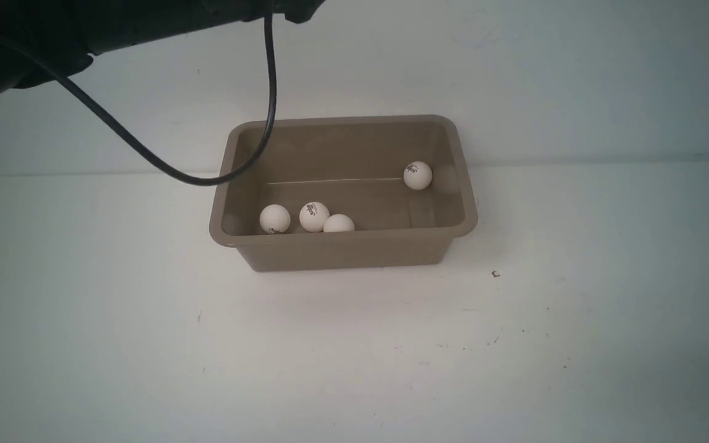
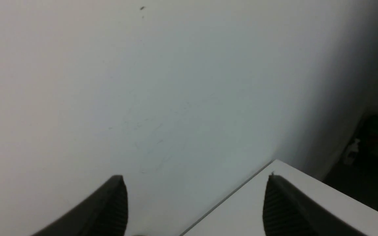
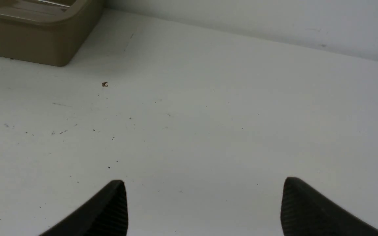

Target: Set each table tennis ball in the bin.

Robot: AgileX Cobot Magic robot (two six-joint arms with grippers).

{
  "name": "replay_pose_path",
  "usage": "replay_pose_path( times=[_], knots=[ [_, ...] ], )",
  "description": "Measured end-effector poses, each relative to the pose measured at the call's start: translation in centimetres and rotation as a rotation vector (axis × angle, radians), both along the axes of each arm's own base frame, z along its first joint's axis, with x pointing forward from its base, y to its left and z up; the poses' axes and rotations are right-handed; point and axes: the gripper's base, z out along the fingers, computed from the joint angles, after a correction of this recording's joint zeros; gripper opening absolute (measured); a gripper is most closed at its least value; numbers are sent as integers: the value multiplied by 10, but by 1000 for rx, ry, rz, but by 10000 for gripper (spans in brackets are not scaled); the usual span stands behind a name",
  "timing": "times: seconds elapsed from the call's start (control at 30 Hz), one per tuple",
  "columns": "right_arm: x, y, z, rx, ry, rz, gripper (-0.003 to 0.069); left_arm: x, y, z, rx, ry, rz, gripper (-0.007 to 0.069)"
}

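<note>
left gripper: we see its two ribbed fingers spread wide with nothing between them; past them lie wall, a table corner and a dark space at the right.
right gripper: its jaws also stand wide apart and hold nothing, and it hangs over bare table.
balls: we count four, all inside the bin. Three sit close together at 7 o'clock on its floor, and the fourth ball sits apart at 2 o'clock, near the far right wall.
bin place: in the front view it stands on the table a little toward 12 o'clock from centre, near the wall.
done: we judge the task complete, since every ball we can find is in the bin.
left: we find nothing more to do; no ball lies on the table in any view.
hidden: the bin's near wall cuts off the lower parts of the three balls at 7 o'clock, and a strip of floor behind it is unseen.
more hidden: the left arm is a dark mass at 10 o'clock, with its gripper outside the front view. Its cable loops across the bin's 10 o'clock corner. The right arm is absent from that view.
unclear: the ball logos are too small to read.
</note>
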Motion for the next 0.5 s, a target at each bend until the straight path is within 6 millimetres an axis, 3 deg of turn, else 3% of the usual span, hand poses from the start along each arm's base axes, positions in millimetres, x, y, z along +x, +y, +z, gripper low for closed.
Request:
replay_pose_path(
  times=[0.33, 0.5],
  knots=[
    [0, 0, 0, -2, -2, 1, 568, 0, -4, -3, 11, -8, -29, 499],
    [0, 0, 0, 0, -3, 2, 568, -12, -21, 28, 63, -178, -70, 499]
  ],
)
